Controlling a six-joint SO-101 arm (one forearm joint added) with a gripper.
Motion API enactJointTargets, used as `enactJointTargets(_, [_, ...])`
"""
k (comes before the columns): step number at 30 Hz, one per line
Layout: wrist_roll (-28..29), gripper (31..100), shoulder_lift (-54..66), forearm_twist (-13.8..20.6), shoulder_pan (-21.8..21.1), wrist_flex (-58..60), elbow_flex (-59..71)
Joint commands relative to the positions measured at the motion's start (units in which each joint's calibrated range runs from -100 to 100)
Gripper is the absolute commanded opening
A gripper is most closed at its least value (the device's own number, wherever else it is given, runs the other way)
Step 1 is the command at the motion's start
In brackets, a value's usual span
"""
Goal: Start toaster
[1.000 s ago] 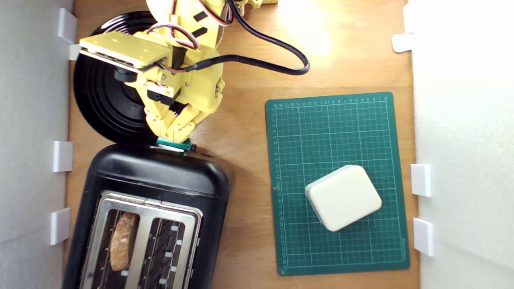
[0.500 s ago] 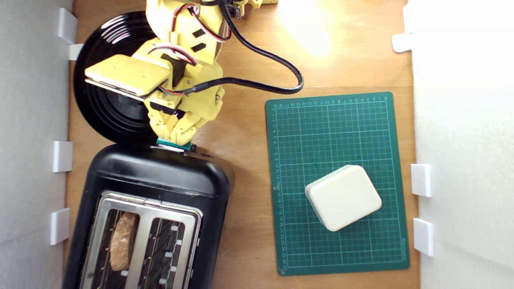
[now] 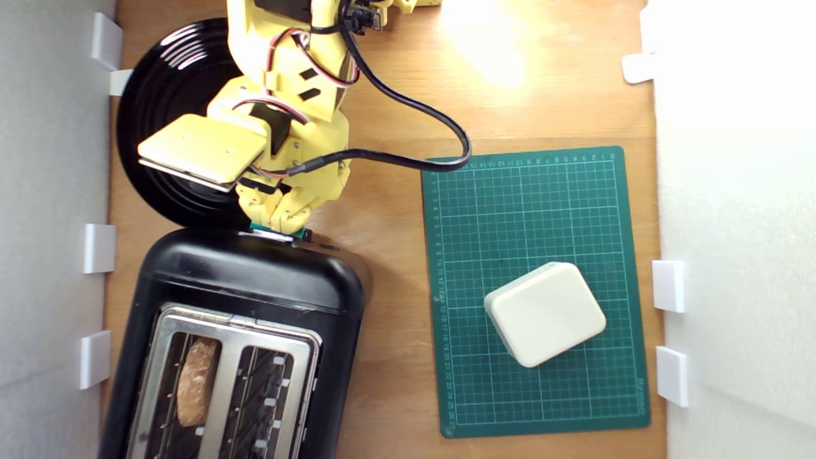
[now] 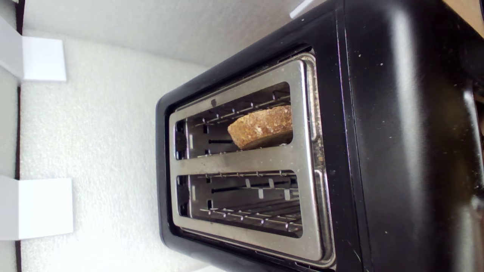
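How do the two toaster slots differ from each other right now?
The slot at the exterior view's left holds a brown slice of bread; the slot at the exterior view's right holds nothing, only bare wire racks. The loaded slot lies nearer the white wall, the bare one nearer the green cutting mat. Both sit in the toaster's silver top plate, alike in shape and size.

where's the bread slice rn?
In the toaster's slot on the exterior view's left, the bread slice sits upright between wire racks; the other slot is empty.
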State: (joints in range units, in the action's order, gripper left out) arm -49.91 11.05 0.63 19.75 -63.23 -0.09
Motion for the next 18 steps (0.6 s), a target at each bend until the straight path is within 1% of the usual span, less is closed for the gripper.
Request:
enactJointTargets(1, [-0.82, 31.4, -0.64, 0.78, 1.05, 0.41, -2.68])
enactJointTargets(6, [-0.71, 31.4, -2.55, 0.78, 1.76, 0.41, -2.22])
enactJointTargets(13, [-0.82, 31.4, -3.97, 0.78, 1.84, 0.75, 2.41])
enactJointTargets(18, [-0.45, 31.4, -3.89, 0.97, 1.84, 7.43, 7.95])
